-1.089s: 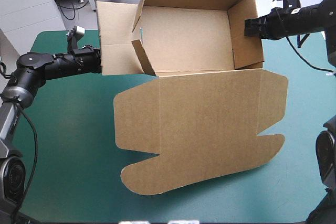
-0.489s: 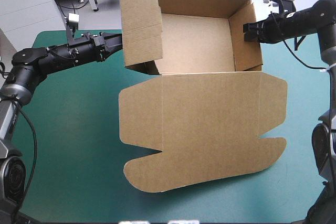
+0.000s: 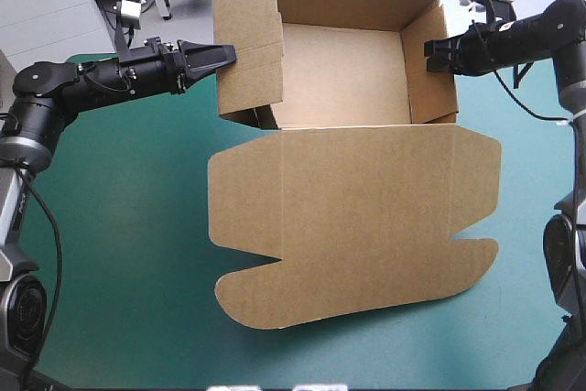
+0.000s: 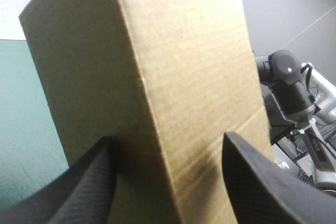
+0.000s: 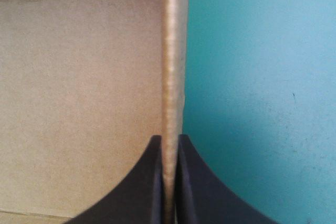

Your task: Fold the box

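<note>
The brown box (image 3: 339, 75) stands at the far half of the table as an open tray with its walls raised. Its lid (image 3: 357, 217) lies flat toward the front edge. My left gripper (image 3: 224, 54) is open at the outside of the upright left wall (image 3: 247, 43). In the left wrist view its fingers (image 4: 79, 182) stand apart, with a folded edge of that wall (image 4: 157, 51) between them. My right gripper (image 3: 430, 50) is shut on the top edge of the right wall (image 3: 428, 75). The right wrist view shows that gripper (image 5: 169, 139) pinching the thin board edge (image 5: 173, 51).
The teal-green cover (image 3: 119, 226) shows bare to the left of the lid, along the front edge and at the right side (image 3: 531, 180). The flat lid takes up the middle of the table. My right arm (image 4: 289, 77) shows beyond the box in the left wrist view.
The box's left wall, earlier spread outward, now stands upright. My left gripper has moved right up to that wall. The right gripper has kept its hold on the right wall.
</note>
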Robot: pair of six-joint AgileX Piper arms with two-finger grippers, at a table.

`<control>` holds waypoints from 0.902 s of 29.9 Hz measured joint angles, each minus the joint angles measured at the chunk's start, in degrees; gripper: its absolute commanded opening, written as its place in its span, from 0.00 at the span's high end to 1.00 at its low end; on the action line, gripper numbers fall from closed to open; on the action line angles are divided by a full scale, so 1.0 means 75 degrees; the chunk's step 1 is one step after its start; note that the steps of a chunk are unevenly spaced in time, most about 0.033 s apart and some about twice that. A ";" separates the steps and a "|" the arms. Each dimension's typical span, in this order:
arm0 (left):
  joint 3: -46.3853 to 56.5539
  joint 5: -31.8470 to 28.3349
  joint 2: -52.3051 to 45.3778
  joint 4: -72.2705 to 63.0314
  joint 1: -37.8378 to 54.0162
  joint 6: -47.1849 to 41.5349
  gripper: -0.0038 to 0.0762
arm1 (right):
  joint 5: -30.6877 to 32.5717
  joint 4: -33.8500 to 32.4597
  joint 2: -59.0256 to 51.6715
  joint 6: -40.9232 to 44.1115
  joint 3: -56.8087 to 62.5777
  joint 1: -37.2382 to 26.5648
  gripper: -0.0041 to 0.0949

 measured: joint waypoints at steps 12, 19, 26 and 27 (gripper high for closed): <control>-0.0917 -0.0062 0.0000 0.1654 -0.0387 -0.0863 0.38 | 0.0000 -0.0111 0.0000 0.0145 0.0000 0.0006 0.97; -0.1488 -0.0249 0.0000 0.2563 -0.0480 -0.1524 0.38 | -0.0003 -0.0651 0.0000 0.0514 0.0000 0.0230 0.97; -0.1591 -0.0224 0.0000 0.2830 -0.0484 -0.1767 0.38 | -0.0065 -0.0735 0.0013 0.0620 0.0000 0.0414 0.97; -0.1591 -0.0224 0.0000 0.2848 -0.0484 -0.1785 0.38 | -0.0071 -0.0733 0.0016 0.0623 0.0000 0.0422 0.97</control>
